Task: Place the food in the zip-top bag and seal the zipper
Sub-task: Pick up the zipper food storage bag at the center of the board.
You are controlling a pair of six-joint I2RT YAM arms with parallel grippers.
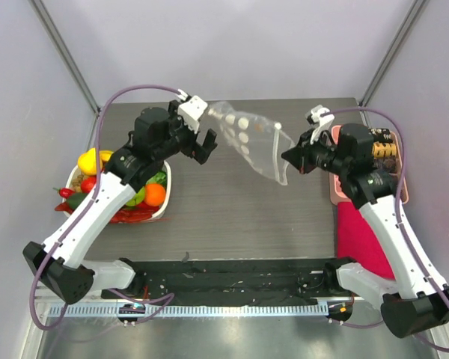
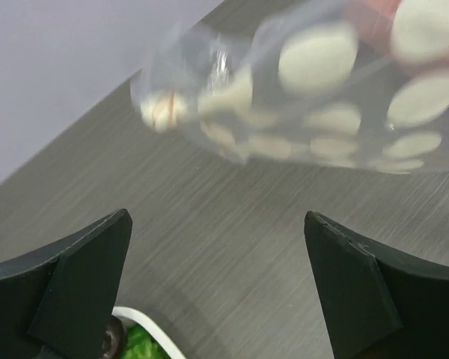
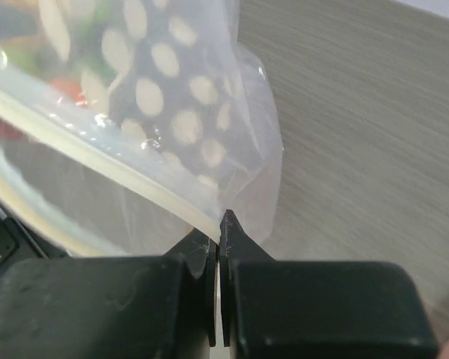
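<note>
Nearest me on the right of the table (image 1: 232,217) I have a red cloth (image 1: 355,232). On the left sits the white basket (image 1: 167,202), and the food (image 1: 154,194) is piled in it: an orange, a yellow fruit, red and green pieces. Beyond the cloth, a pink tray (image 1: 334,191) carries dark snacks (image 1: 382,149).

My left gripper (image 1: 198,146) hangs over the table just past the basket, its fingers (image 2: 82,284) spread wide with only bare tabletop between them. In its wrist view the bag floats ahead of the fingertips, clear of them.

My right gripper (image 3: 221,224) is pressed together on the rim of the bag's mouth, pinching it partway along the zipper (image 3: 112,161). From that pinch the bag stretches up off the table toward the left arm. Its far end lies close to that arm's wrist; I cannot tell whether they touch.
</note>
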